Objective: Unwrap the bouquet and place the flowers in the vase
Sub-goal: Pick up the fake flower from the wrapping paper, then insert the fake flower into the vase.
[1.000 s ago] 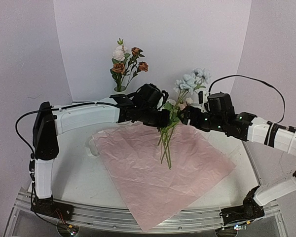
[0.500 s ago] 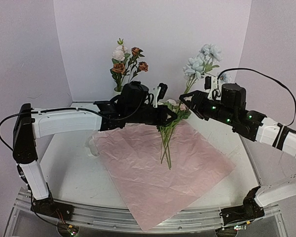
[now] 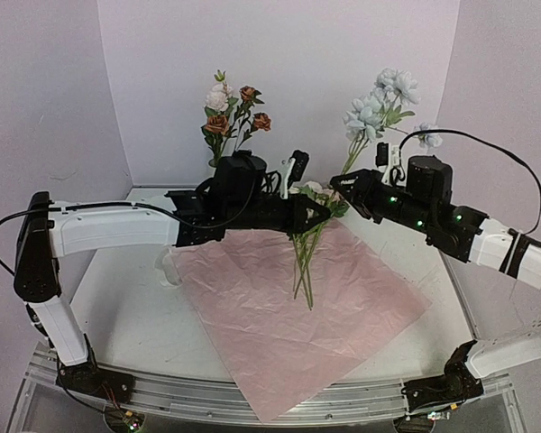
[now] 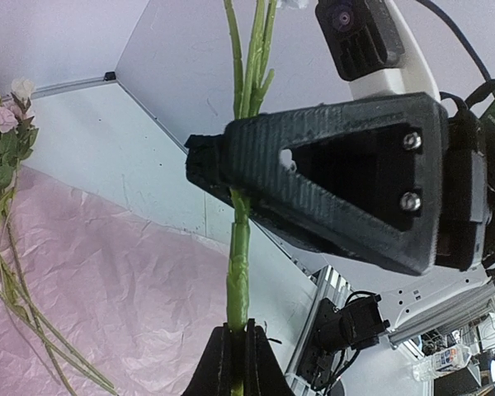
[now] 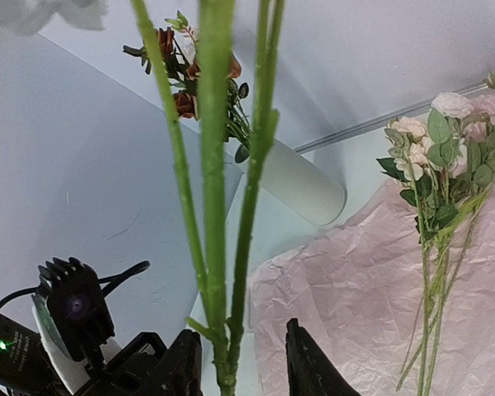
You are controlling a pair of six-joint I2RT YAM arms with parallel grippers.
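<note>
A pale blue flower cluster (image 3: 379, 97) stands upright on a long green stem (image 4: 239, 247). My left gripper (image 4: 239, 332) is shut on the foot of that stem, over the far edge of the pink paper (image 3: 288, 307). My right gripper (image 5: 241, 334) sits just above it. Its jaws straddle the same stem (image 5: 214, 206) with a gap on both sides. The off-white vase (image 5: 301, 183) stands at the back, mostly behind my left arm in the top view, and holds rust-orange and cream roses (image 3: 230, 113). Other flowers (image 3: 303, 257) with pink and cream heads lie on the paper.
The crinkled pink sheet lies flat over the middle of the table and reaches its front rail. A small white thing (image 3: 167, 268) lies at the sheet's left edge. White walls close the back and both sides. My two arms meet above the sheet's far edge.
The blue flower has risen and shifted right, held by my left gripper. My right arm has lifted, and its jaws have narrowed around the stem.
</note>
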